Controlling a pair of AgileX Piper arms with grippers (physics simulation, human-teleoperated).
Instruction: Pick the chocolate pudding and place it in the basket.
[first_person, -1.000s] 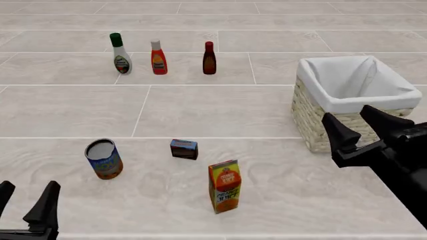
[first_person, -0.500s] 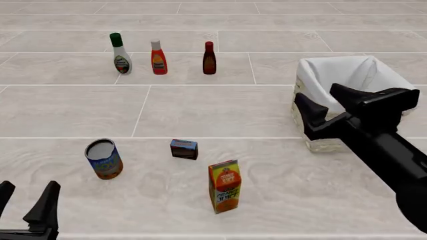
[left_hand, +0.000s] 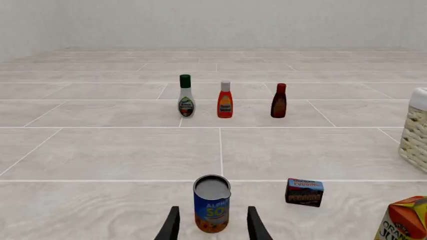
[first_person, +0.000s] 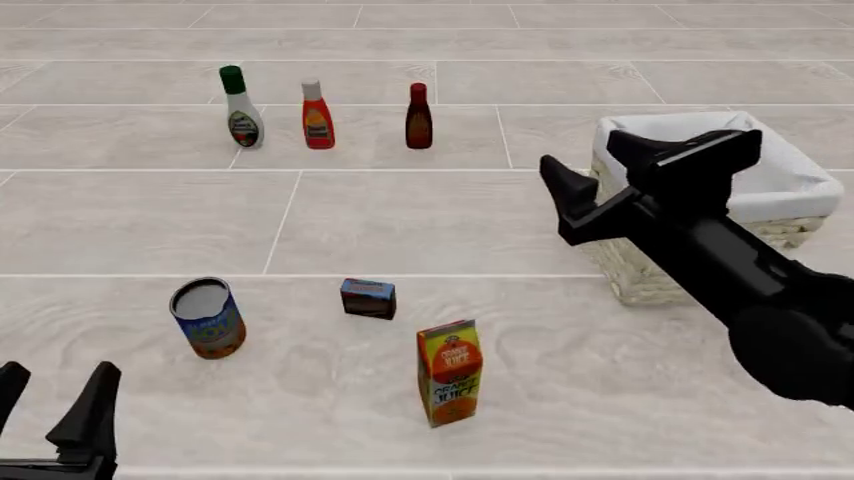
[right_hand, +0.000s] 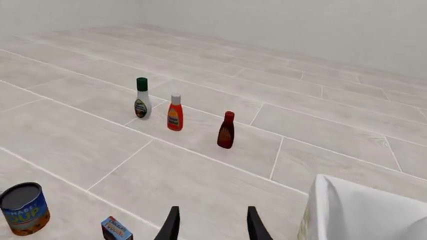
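Chocolate pudding (first_person: 367, 298) sits upright on the tiled table surface (first_person: 400, 220), untouched by either arm; it lies between the blue-and-orange can (first_person: 208, 317) to its left and the orange juice carton (first_person: 450, 371), which stands nearer the camera and slightly to its right; all three are apart from one another. In the left wrist view the pudding (left_hand: 304, 192) shows its reddish label, with the can (left_hand: 212, 203) framed between the two dark fingers and the carton's corner (left_hand: 403, 223) at the edge. The basket (first_person: 787, 195), pale wicker with a white cloth lining, stands at the right side of the table, well apart from the pudding; the right gripper (first_person: 638, 172) hangs in the air in front of its left wall, jaws spread wide and holding nothing, the black arm running back toward the lower right. The left gripper (first_person: 51, 400) rests low at the near left corner, its fingers also spread and empty, well away from the can. At the far side stand three bottles in a row: a white bottle with a green cap (first_person: 242, 108), a red bottle with a white cap (first_person: 316, 115) and a dark red bottle (first_person: 419, 117); the right wrist view shows the same row, the basket's cloth rim (right_hand: 360, 210) and the pudding's top (right_hand: 116, 228) at the frame's edge.
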